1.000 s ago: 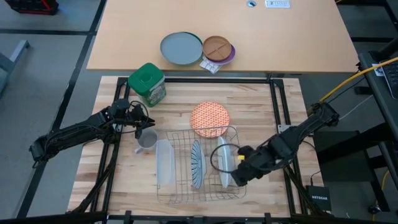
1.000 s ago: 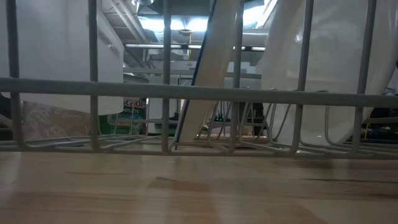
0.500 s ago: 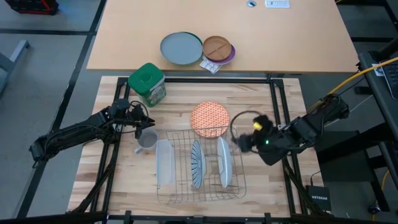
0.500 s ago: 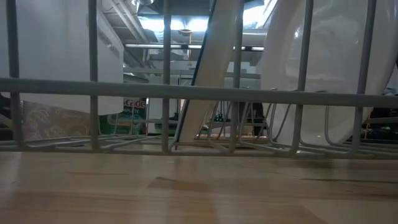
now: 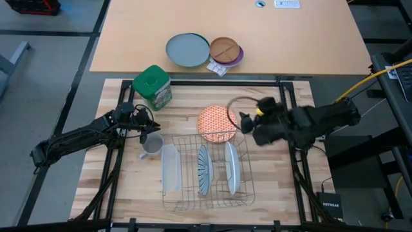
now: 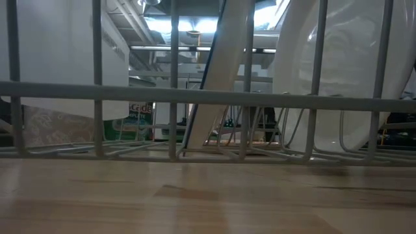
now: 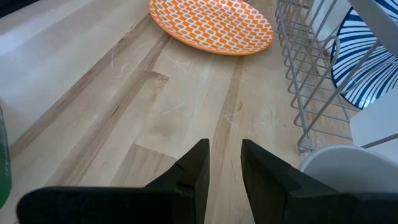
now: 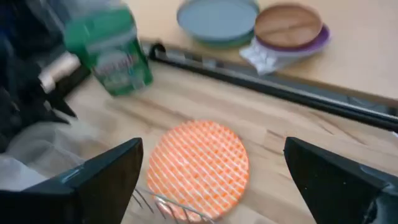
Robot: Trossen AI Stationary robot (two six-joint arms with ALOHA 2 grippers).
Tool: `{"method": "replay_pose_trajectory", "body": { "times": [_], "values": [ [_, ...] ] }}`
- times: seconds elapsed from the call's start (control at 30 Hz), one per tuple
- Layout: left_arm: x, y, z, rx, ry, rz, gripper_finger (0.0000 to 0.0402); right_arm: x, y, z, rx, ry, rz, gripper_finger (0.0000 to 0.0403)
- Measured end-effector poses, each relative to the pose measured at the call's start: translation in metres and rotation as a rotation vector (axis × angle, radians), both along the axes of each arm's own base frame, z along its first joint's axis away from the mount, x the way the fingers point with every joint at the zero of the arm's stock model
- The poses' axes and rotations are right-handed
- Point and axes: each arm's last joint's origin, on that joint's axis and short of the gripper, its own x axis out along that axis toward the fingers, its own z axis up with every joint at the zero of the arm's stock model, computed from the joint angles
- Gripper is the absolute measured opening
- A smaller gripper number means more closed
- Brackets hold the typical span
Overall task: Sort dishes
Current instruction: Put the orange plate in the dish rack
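Note:
The orange-red plate point(image 5: 217, 124) point(image 8: 198, 163) lies flat on the table just beyond the far edge of the wire rack point(image 5: 206, 193). In the rack, the blue-and-white striped plate point(image 5: 204, 169) and the white plate point(image 5: 232, 169) point(image 6: 344, 65) stand on edge between the wires. My right gripper point(image 5: 246, 122) point(image 8: 212, 152) hovers above the orange plate's right side, open wide and holding nothing. My left gripper point(image 5: 147, 126) point(image 7: 224, 165) waits at the table's left beside a grey cup point(image 5: 151, 145), its fingers a narrow gap apart with nothing between them.
A green container point(image 5: 153, 87) stands at the far left of the wooden top. A clear tub point(image 5: 169, 169) sits in the rack's left part. A grey plate point(image 5: 187, 49) and a brown divided wooden plate point(image 5: 224, 50) lie on the far table.
My right gripper has risen from beside the white plate at the rack's near right. It has swung toward the table's far edge and turned about, and now points at the orange plate. The white plate stays standing in the rack.

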Motion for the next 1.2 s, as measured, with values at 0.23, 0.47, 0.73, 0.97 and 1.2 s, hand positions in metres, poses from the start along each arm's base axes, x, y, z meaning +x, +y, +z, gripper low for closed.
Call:
{"method": "replay_pose_trajectory", "body": {
  "times": [0.23,0.47,0.73,0.97,1.2],
  "values": [
    [0.000,0.000,0.000,0.000,0.000,0.000,0.0082,0.029,-0.066,0.006,0.070,0.131,0.216,0.0392],
    [0.000,0.000,0.000,0.000,0.000,0.000,0.0082,0.032,-0.159,0.000,0.224,0.116,0.379,0.0392],
    [0.000,0.000,0.000,0.000,0.000,0.000,0.0082,0.028,-0.253,-0.057,0.482,0.140,0.422,0.0392],
    [0.000,0.000,0.000,0.000,0.000,0.000,0.0082,0.032,-0.291,-0.116,0.670,0.178,0.441,0.0392],
    [0.000,0.000,0.000,0.000,0.000,0.000,0.0082,0.048,-0.301,-0.161,0.792,0.222,0.504,0.0392]
  ]
}}
